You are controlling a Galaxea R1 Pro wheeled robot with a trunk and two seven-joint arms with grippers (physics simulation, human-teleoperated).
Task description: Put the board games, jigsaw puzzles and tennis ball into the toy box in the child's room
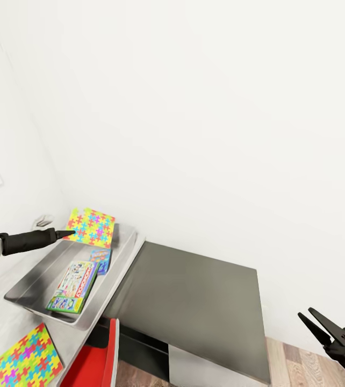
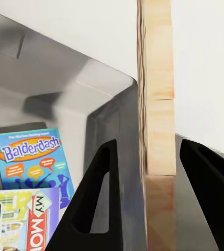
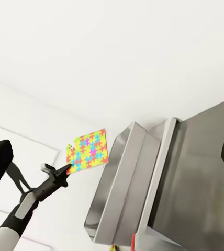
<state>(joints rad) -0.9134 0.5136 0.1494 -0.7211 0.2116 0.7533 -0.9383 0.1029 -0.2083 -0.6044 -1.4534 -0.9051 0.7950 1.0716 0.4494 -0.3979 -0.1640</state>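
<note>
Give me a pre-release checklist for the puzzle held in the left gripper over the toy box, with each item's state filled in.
1. Left gripper has the held jigsaw puzzle between its fingers: ok.
2. Held puzzle is over the toy box: ok, above its far end.
3. Landing room in the box: ok, bare floor beyond the Balderdash box and the Monopoly box.
4. Second jigsaw puzzle boxed: not ok, on the table.
5. Tennis ball boxed: cannot tell.
6. Right gripper out of the way: ok, open, off to the side.
</note>
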